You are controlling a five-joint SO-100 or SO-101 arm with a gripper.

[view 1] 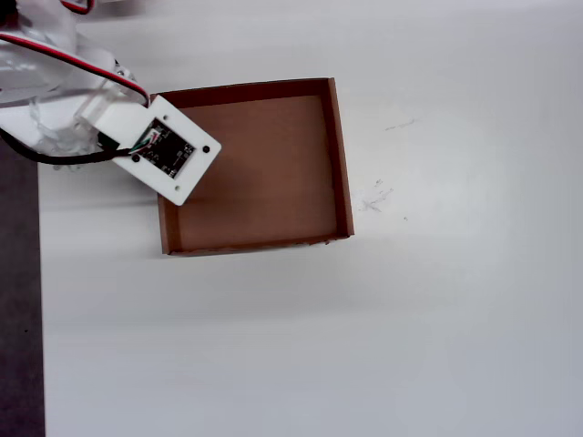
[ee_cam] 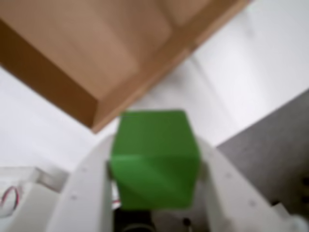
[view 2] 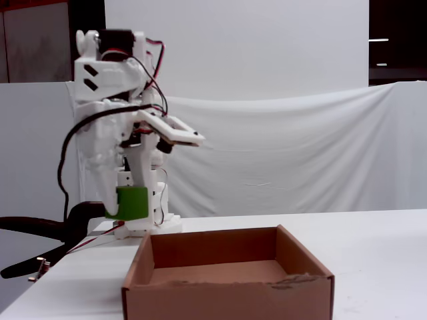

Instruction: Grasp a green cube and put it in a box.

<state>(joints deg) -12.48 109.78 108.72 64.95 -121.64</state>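
My white gripper (ee_cam: 154,166) is shut on the green cube (ee_cam: 155,159), which fills the gap between the two white fingers in the wrist view. In the fixed view the gripper (view 2: 127,208) holds the cube (view 2: 131,203) in the air, above table level and just left of the box's (view 2: 227,290) left wall. In the overhead view the wrist's white camera plate (view 1: 166,148) hangs over the box's (view 1: 339,155) top-left corner and hides the cube and the gripper. The box is a shallow brown cardboard tray with nothing in it; its corner shows in the wrist view (ee_cam: 96,63).
The arm's white base (view 2: 150,223) stands behind the box at the left, with red and black cables (view 2: 67,153). A dark strip (view 1: 18,300) runs along the table's left edge in the overhead view. A white cloth (view 2: 287,153) hangs behind the table.
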